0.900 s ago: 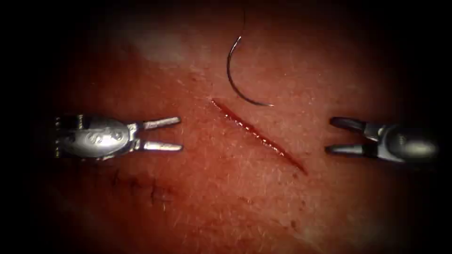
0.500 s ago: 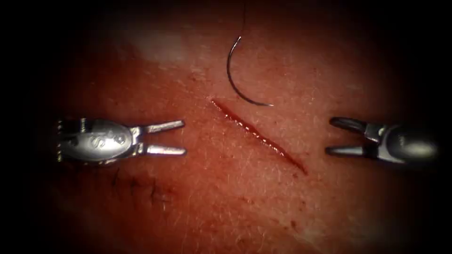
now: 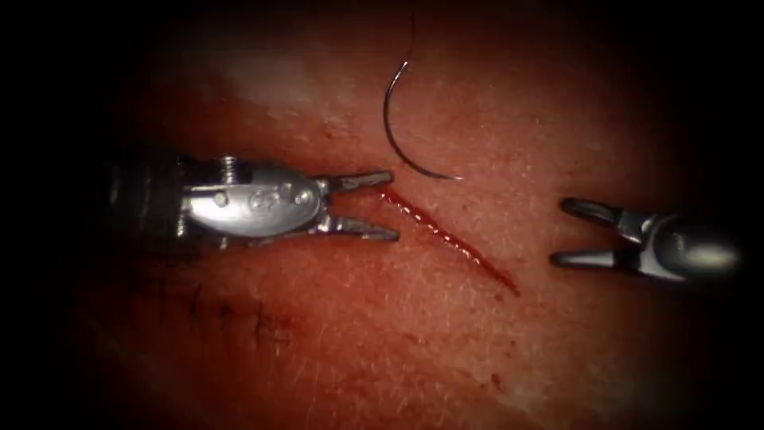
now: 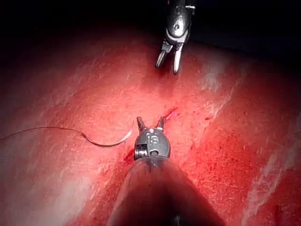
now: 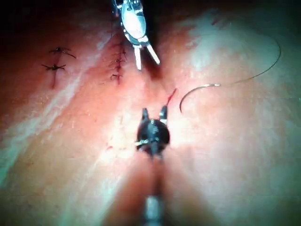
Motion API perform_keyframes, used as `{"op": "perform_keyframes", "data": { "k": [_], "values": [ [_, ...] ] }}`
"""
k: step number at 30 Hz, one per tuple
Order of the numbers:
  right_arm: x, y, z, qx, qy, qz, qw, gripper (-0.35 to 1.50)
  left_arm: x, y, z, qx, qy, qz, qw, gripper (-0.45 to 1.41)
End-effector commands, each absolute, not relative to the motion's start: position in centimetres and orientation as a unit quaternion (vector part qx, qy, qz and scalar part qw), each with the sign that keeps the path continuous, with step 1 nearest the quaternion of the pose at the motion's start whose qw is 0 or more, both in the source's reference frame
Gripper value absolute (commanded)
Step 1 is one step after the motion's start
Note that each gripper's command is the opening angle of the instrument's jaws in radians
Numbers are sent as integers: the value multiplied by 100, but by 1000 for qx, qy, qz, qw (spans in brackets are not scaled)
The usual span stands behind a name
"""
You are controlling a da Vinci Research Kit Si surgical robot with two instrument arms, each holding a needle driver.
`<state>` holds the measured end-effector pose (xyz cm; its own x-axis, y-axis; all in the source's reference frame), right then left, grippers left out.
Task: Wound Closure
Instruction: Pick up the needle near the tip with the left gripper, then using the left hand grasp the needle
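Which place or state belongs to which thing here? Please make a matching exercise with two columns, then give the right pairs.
Things:
1. needle
2. left hand
3. right hand
4. cut

Places or states:
A. open, holding nothing, at the upper left end of the cut
B. slanted red line in the tissue
C. lies free on the tissue above the cut, thread at its upper end
D. open, holding nothing, right of the cut

Pairs: 1-C, 2-A, 3-D, 4-B

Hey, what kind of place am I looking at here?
Most likely a surgical practice bench: two thin robot tools, left and right, jaws open and empty, flank a cut in tissue. A curved needle with thread lies loose.
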<state>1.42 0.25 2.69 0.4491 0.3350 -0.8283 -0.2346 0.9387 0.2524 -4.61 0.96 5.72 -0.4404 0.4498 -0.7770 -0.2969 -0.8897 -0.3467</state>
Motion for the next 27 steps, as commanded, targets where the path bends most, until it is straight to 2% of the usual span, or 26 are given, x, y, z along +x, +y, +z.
{"op": "perform_keyframes", "data": {
  "k": [1, 9, 27],
  "values": [
    [148, 18, 274, 52, 498, 167, 849, 45, -474, 97, 577, -478, -82, 845, 224, 25],
    [150, 17, 277, 50, 497, 167, 850, 49, -520, 111, 594, -386, -82, 898, 195, 25],
    [150, 16, 279, 50, 496, 166, 851, 50, -515, 117, 638, -244, -70, 959, 125, 35]
  ]
}}
